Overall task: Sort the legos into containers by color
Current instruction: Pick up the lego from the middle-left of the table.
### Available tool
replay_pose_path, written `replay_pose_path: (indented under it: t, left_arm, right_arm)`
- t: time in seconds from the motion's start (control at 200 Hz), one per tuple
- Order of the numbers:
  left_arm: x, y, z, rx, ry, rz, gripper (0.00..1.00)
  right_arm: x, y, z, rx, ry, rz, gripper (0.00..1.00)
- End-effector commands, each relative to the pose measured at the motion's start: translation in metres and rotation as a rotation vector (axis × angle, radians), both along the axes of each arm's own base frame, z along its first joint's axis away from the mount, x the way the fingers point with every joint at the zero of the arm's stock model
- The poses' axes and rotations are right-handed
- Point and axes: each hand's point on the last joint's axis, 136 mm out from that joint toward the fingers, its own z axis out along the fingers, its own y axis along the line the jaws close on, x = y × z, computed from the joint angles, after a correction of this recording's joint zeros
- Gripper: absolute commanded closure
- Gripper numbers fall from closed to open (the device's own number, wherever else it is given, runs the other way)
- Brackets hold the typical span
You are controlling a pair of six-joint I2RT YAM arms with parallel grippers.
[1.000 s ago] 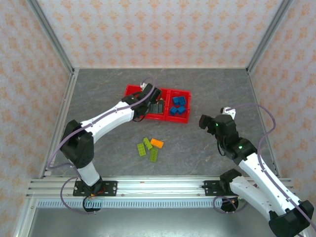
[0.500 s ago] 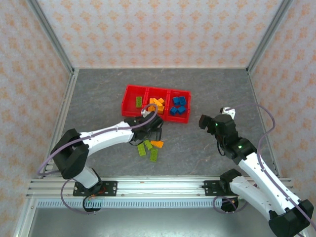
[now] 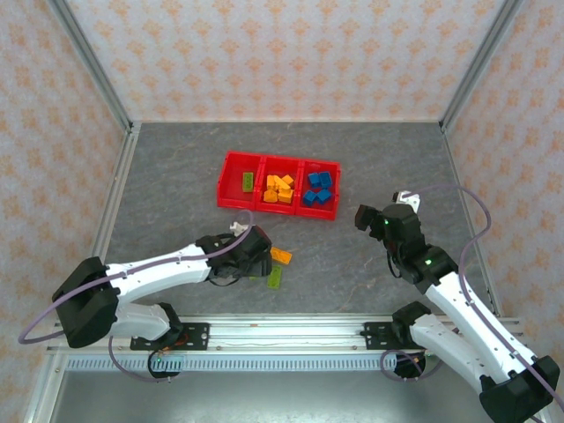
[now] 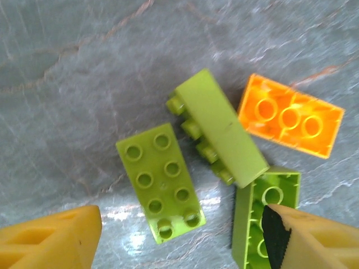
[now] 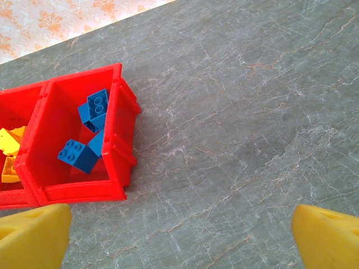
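A: Where are the loose bricks, and what is the left gripper (image 4: pixel 178 238) doing?

B: It hangs low over them, yellow fingers spread, nothing between them; four small bricks lie huddled on the table near the arm bases, well apart from the low red plastic three-compartment tray (image 3: pixel 231 176); a lime green studded plastic brick (image 4: pixel 160 182) lies flat, studs up; a second lime brick (image 4: pixel 219 137) is tipped on its side and touches a third lime brick (image 4: pixel 266 216), hollow side up; an orange brick (image 4: pixel 290 123), also hollow side up, sits just beside them.

A: How will they handle?

B: Light, stiff and glossy, I'd judge; slick enough to squirt out of a skewed pinch; take the studs-up one by its long flat sides, not the studs; one flank is free, the other has only a narrow gap to the tipped brick.

A: And the tray?

B: A single lime piece (image 3: pixel 248 181) in the left compartment; orange-yellow pieces (image 3: pixel 279 188) in the middle; blue pieces (image 5: pixel 84 131) in the right; the right gripper (image 5: pixel 179 238) hovers near that end, fingers wide, empty.

A: The surroundings?

B: A grey veined stone-look tabletop (image 3: pixel 176 176), flat, faintly shiny; pale patterned walls (image 3: pixel 282 62) and aluminium posts close in three sides.
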Motion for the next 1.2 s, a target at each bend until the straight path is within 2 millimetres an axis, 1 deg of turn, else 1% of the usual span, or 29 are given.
replay_pose_path:
  t: [0.0, 0.09, 0.21, 0.556, 0.816, 0.861, 0.931, 1.021, 1.196]
  left_arm:
    - [-0.009, 0.004, -0.01, -0.008, 0.037, 0.043, 0.25]
    - [-0.011, 0.007, -0.015, 0.001, 0.046, 0.059, 0.28]
    - [-0.011, 0.015, -0.02, 0.039, 0.046, 0.086, 0.3]
    - [-0.007, 0.005, -0.037, 0.031, 0.066, 0.08, 0.32]
    - [-0.006, 0.022, -0.053, 0.163, 0.085, 0.095, 0.34]
    - [-0.007, 0.025, -0.056, 0.184, 0.086, 0.097, 0.36]
    - [-0.006, 0.033, -0.056, 0.209, 0.074, 0.115, 0.46]
    - [-0.005, 0.038, -0.056, 0.205, 0.068, 0.131, 0.47]
    - [-0.003, 0.049, -0.057, 0.192, 0.062, 0.159, 0.57]
  right_arm:
    - [0.0, -0.001, -0.001, 0.0, 0.0, -0.009, 0.0]
    - [0.0, -0.001, -0.001, 0.001, 0.0, -0.009, 0.0]
    - [0.0, -0.001, -0.001, 0.0, 0.0, -0.007, 0.0]
    - [0.0, -0.001, -0.001, 0.002, -0.001, -0.007, 0.0]
    - [0.0, -0.001, -0.001, 0.003, -0.001, -0.008, 0.0]
    - [0.0, -0.001, -0.001, 0.002, 0.0, -0.006, 0.0]
    - [0.0, -0.001, -0.001, 0.001, 0.0, -0.008, 0.0]
    - [0.0, -0.001, -0.002, 0.002, 0.0, -0.008, 0.0]
    - [0.0, -0.001, -0.001, 0.001, -0.001, -0.009, 0.0]
